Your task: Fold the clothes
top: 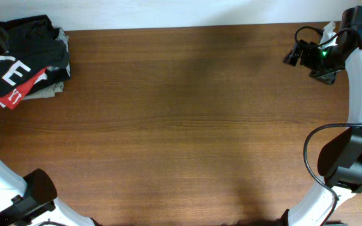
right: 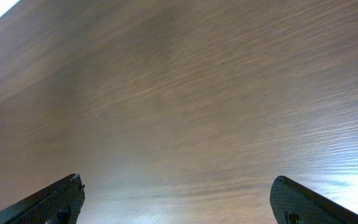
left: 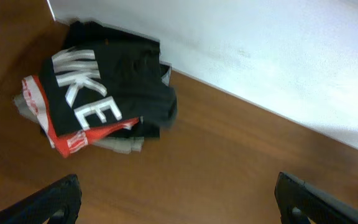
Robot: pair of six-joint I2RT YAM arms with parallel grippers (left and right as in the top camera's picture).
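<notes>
The very dark T-shirt (top: 35, 45) lies folded on top of a pile at the table's far left corner, with its large white block letters showing. In the left wrist view the shirt (left: 126, 84) is at the upper left, beside the white wall. My left gripper (left: 178, 182) is open and empty high above the left side of the table. My right gripper (top: 297, 55) is at the far right of the table, and its wrist view shows it (right: 178, 182) open and empty above bare wood.
The dark shirt has a red part (top: 25, 86) with white lettering, and under it lie grey folded garments (top: 50, 91). The wooden table (top: 181, 125) ends at a white wall (left: 278, 56) at the back. The right arm's base (top: 347, 164) stands at the front edge, right of centre.
</notes>
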